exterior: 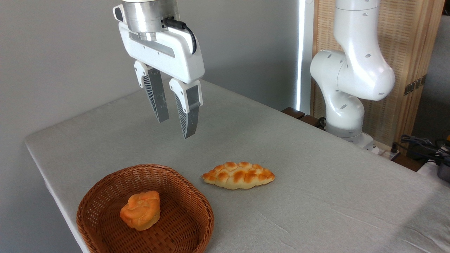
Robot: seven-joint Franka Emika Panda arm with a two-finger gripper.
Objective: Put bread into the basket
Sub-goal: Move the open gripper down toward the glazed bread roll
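The bread [238, 175], a braided pale-yellow loaf with golden-brown bumps, lies flat on the grey table just right of the basket. The basket [102, 191], round brown wicker, stands at the front left of the table. My gripper [175, 129] hangs well above the table, behind the basket and up-left of the bread. It is open, with nothing between its grey fingers [189, 116].
A small lumpy orange bun [140, 210] sits inside the basket. The arm's white base [346, 105] rises at the back right of the table. Cables and dark gear [425, 147] lie beyond the right edge. The table's left edge runs close to the basket.
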